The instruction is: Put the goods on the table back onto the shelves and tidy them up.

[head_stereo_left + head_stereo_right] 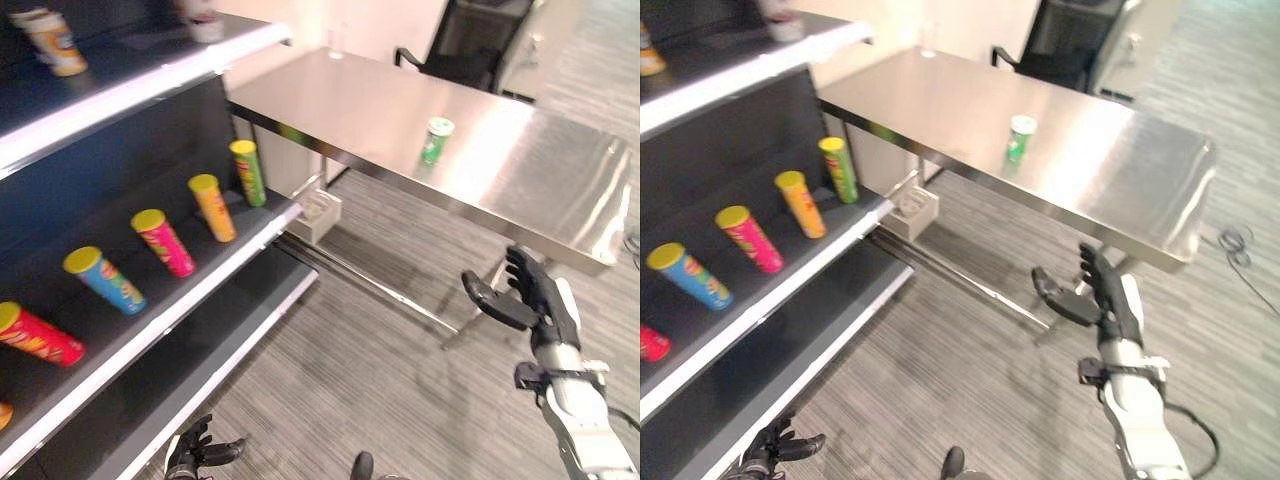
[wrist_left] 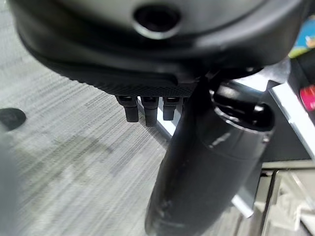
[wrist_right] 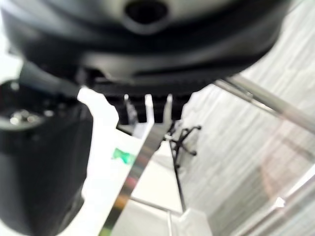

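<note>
Green cylindrical can (image 1: 436, 140) standing upright on glossy steel table (image 1: 520, 190). Right hand (image 1: 527, 296) hovering near table's near edge, fingers spread, empty. Left hand (image 1: 196, 452) hanging low beside shelf (image 1: 190, 290), fingers loosely open.

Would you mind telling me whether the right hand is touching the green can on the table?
Apart. In the left eye view the right hand is open over the floor, short of the table, while the green can stands alone.
</note>
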Controlling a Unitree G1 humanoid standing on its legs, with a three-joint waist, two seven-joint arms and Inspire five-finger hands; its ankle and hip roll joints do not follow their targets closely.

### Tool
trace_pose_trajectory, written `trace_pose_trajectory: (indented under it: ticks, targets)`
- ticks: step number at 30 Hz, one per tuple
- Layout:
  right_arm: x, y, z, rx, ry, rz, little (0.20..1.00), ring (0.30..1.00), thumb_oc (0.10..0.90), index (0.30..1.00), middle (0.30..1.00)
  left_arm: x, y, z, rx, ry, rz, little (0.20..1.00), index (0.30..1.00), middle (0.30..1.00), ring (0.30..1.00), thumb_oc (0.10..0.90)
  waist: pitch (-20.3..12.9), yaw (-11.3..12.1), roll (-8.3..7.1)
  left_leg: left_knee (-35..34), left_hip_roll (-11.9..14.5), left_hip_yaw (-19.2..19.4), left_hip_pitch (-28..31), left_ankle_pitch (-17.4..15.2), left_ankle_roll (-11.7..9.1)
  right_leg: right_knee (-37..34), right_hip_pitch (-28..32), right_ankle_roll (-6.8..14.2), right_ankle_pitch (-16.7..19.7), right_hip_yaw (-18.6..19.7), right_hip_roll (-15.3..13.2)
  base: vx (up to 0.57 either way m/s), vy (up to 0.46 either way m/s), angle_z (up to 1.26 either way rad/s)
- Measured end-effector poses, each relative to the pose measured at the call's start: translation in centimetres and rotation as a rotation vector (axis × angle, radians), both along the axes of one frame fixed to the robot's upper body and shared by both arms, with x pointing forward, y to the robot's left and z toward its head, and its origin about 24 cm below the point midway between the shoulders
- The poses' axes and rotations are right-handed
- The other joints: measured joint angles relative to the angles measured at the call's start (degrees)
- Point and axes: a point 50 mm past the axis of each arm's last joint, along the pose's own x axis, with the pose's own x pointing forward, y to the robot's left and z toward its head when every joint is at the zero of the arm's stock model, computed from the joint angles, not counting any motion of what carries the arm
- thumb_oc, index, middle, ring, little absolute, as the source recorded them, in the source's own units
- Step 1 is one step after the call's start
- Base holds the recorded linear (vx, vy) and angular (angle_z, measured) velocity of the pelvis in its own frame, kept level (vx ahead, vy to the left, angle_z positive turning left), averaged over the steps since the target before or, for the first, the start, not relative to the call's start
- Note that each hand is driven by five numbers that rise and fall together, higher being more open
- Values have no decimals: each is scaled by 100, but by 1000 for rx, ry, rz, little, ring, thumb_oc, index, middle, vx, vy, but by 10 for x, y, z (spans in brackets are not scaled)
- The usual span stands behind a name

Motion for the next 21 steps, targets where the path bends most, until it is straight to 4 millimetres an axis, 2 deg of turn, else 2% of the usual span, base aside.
trace_pose_trajectory:
  ticks: [1,2,4,5,6,7,8,9,10,11,12,13,15,16,17,18,19,20,21]
  targets:
    - [1,-1,2,-10,-7,-5,900,900,800,900,900,-1,-2,-1,-7,1,3,900,900,900,900,800,27,40,9,-174,-127,53,-222,-60,80,-81,114,36,31,-20,70,159,37,-34]
    - [0,-1,2,-19,-11,-20,900,900,800,900,900,-2,-3,-2,-12,3,9,900,900,900,900,800,69,56,51,-340,-216,41,-551,-99,141,-150,229,-16,-171,-18,133,151,22,-4]
    - [1,-2,3,-40,-19,-39,900,900,800,900,900,0,-4,-2,-17,2,8,900,900,900,900,800,125,220,-2,-1047,-534,0,-818,-58,142,-150,280,-36,-300,-57,127,212,31,-26]
    - [6,0,8,-57,-45,-49,900,900,800,900,900,6,-7,-3,-33,-10,18,900,900,900,900,800,243,461,1,-2012,-991,-287,-1126,111,44,-150,274,41,-399,1,156,326,34,-67]
    - [11,2,14,-63,-70,-47,900,900,800,900,900,10,-15,-6,-50,6,-5,900,900,900,900,800,358,572,231,-2227,-1115,-240,-1418,328,55,-152,441,13,-389,-204,259,327,46,-63]
    - [11,2,15,-63,-74,-50,900,900,800,900,900,9,-19,-9,-62,22,-2,900,900,900,900,800,370,596,374,-2406,-1160,-142,-1488,361,2,-152,542,25,-410,-350,311,335,73,-33]
    - [11,2,15,-64,-76,-53,900,900,800,900,900,8,-21,-11,-69,33,0,900,900,900,900,800,372,627,455,-2475,-1142,143,-1575,353,-8,-153,615,70,-440,-479,324,301,78,-18]
    - [11,3,16,-67,-80,-53,900,900,800,900,900,6,-22,-13,-72,45,4,900,900,900,900,800,377,638,511,-2462,-1088,642,-1654,360,10,-153,696,160,-512,-489,322,272,83,-15]
    - [11,4,18,-72,-91,-52,900,900,800,900,900,4,-21,-13,-72,54,7,900,900,900,900,800,376,633,545,-2440,-1049,911,-1648,357,22,-152,757,240,-575,-477,312,311,101,-12]
    - [11,5,20,-72,-101,-53,900,900,800,900,900,2,-20,-14,-73,63,16,900,900,900,900,800,374,627,558,-2367,-1006,1029,-1599,346,40,-152,841,327,-647,-445,286,290,124,-27]
    - [11,8,27,-74,-133,-43,900,900,800,900,900,-9,-18,-16,-68,88,29,900,900,900,900,800,336,643,602,-2180,-902,1052,-1334,272,98,-144,1017,552,-802,-241,257,360,126,-37]
    - [10,10,32,-76,-158,-39,900,900,800,900,900,-16,-17,-17,-61,108,23,900,900,900,900,800,283,628,626,-2273,-958,1057,-1220,455,326,-135,1080,736,-888,-65,236,236,79,-38]
    - [14,15,39,-79,-187,-23,900,900,800,900,900,-14,-10,-14,-41,101,35,900,900,900,900,800,255,671,368,-2179,-1224,1097,-1103,455,369,56,1094,891,-1116,213,-72,343,89,-32]
    - [15,17,43,-82,-202,-15,900,900,800,900,900,-12,-6,-13,-26,97,31,900,900,900,900,800,248,665,275,-2075,-1314,1138,-1037,470,478,199,1164,1008,-1225,265,-183,447,126,-27]
    - [17,19,44,-76,-210,-13,900,900,800,900,900,-8,1,-10,-4,88,25,900,900,900,900,800,253,687,120,-1927,-1426,1189,-957,379,618,483,1195,1026,-1272,349,-280,312,110,-24]
    - [17,19,46,-80,-217,-15,900,900,800,900,900,-3,8,-6,19,78,21,900,900,900,900,800,237,794,0,-1843,-1478,1343,-848,218,899,912,1117,1168,-1443,304,-419,263,129,-28]
    - [17,18,47,-84,-223,-23,900,900,800,900,900,2,11,-4,32,70,19,900,900,900,900,800,234,839,-32,-1832,-1481,1396,-761,159,1030,1166,1059,1255,-1498,313,-465,186,146,-23]
    - [16,13,52,-103,-247,-49,900,900,800,900,900,12,16,0,60,50,4,900,900,900,900,800,225,789,-54,-1908,-1497,1361,-565,199,1201,2253,711,1537,-1591,293,-582,151,160,12]
    - [15,9,54,-95,-266,-83,900,900,800,900,900,16,22,5,82,31,-8,900,900,900,900,800,154,652,-117,-1975,-1541,1288,-510,233,1357,2873,410,1774,-1732,174,-709,158,173,45]
